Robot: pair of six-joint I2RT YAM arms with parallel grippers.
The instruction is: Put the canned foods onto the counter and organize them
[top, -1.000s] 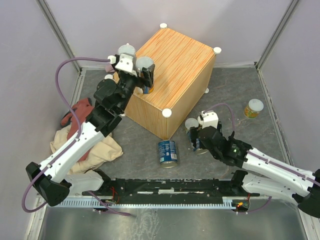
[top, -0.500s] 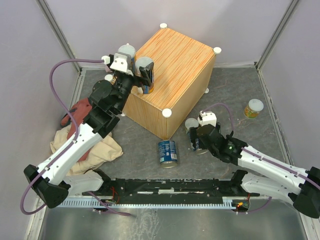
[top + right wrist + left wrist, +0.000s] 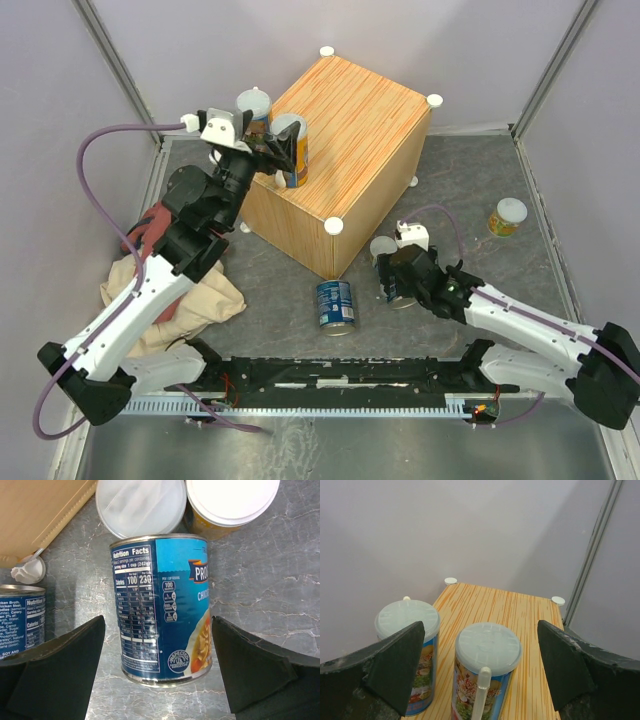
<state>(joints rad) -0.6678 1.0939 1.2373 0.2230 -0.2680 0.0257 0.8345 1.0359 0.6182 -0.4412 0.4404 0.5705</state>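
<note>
Two tall cans with pale lids stand on the left corner of the wood-grain counter (image 3: 365, 120), one (image 3: 291, 150) nearer than the other (image 3: 254, 104). My left gripper (image 3: 268, 150) is open in front of the nearer can (image 3: 487, 670), touching neither it nor the second can (image 3: 410, 650). On the floor, my right gripper (image 3: 395, 287) is open around a blue-labelled can (image 3: 162, 610) that seems to lie on its side, with gaps on both sides. Past it are a pale-lidded can (image 3: 141, 507) and a yellow one (image 3: 231, 500). Another blue can (image 3: 336, 304) lies nearby.
A short pale-lidded can (image 3: 507, 216) stands alone at the far right. Red cloth (image 3: 150, 225) and beige cloth (image 3: 195, 295) lie heaped on the floor left of the counter. Grey walls close in the sides, and the black base rail (image 3: 340, 375) runs along the near edge.
My left gripper has opened and drawn back leftward from the nearer tall can, which stays standing on the counter. The right arm has shifted slightly, jaws still wide around the blue can.
</note>
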